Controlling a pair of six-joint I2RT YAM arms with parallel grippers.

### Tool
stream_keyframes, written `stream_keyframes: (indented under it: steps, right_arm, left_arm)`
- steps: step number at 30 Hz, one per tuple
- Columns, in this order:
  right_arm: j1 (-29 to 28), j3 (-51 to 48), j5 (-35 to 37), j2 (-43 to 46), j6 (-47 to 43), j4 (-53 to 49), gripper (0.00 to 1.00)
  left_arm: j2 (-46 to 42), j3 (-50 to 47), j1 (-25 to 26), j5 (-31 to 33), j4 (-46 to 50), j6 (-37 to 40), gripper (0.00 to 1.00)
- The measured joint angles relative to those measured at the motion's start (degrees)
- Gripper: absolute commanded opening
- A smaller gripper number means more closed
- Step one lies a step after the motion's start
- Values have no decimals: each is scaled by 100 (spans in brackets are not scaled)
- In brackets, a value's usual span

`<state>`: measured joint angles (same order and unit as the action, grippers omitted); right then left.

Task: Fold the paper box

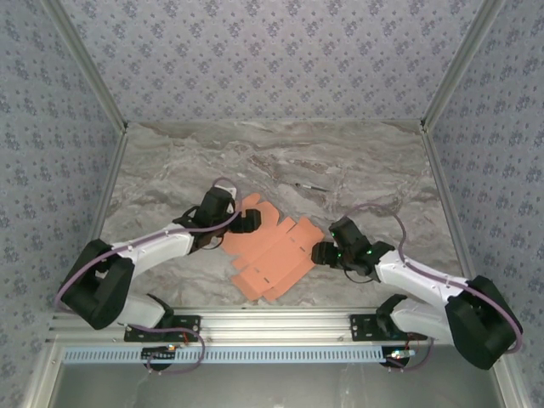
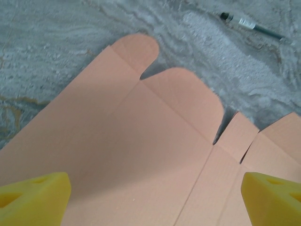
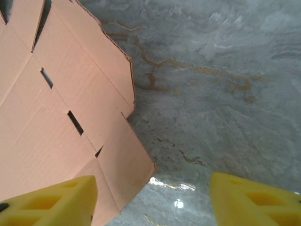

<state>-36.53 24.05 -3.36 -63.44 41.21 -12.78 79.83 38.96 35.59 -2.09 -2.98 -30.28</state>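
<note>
My left gripper point(image 2: 155, 200) hangs spread wide over the paper box point(image 1: 270, 251), yellow fingertips point(image 2: 33, 195) well apart and nothing pinched between them. In the top view it sits at the sheet's ten o'clock corner. My right gripper point(image 3: 153, 200) is at the three o'clock edge, jaws parted too and nothing in hold, one pad above the card and the other above bare table point(image 3: 225, 94). The box itself lies flat and unfolded near the middle of the marble, a touch toward six o'clock, flaps and slots all showing. Here are the risks as I judge them. The card is thin and the stone looks slick, so a closing pinch at the edge could shove the sheet toward nine o'clock instead of lifting a flap. If I press down off a crease line, I dent the panel. If both arms pull at once, the slotted strip could tear. And a pen-like stick point(image 2: 251, 24) lies out at twelve o'clock, a snag if the sheet slides that way
</note>
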Motion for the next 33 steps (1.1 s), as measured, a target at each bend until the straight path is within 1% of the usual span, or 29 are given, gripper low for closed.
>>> stream_keyframes:
  steps: [5, 7, 12, 14, 17, 21, 25, 28, 33]
  right_arm:
    - [2, -79, -192, -282, -96, 728, 40]
    - [44, -79, -291, -431, -188, 953, 32]
    - [299, -48, -535, -533, -605, 1086, 12]
    - [442, 50, -686, -520, -881, 1012, 7]
    - [697, 529, -975, -466, -1541, 627, 4]
    - [925, 1488, -1355, -404, -2487, 192, 0]
    - [1056, 2291, -1764, -407, -3346, -125, 0]
    - [1097, 2787, -2063, -490, -3952, -437, 0]
    - [1099, 3403, -2492, -640, -4804, -896, 0]
  left_arm:
    - [22, 87, 22, 2, -76, 26, 93]
    - [22, 87, 20, 7, -122, 24, 92]
    - [-59, 87, 22, 39, -326, 63, 92]
    - [-188, 87, 22, 66, -361, 197, 92]
    - [-509, 157, 20, 116, -348, 691, 92]
    - [-876, 645, 20, 79, -256, 1620, 92]
    - [-1064, 1399, 22, -431, -105, 2723, 92]
    - [-1047, 2017, 22, -767, 284, 3504, 92]
    - [-763, 3073, 20, -1102, 1381, 4701, 90]
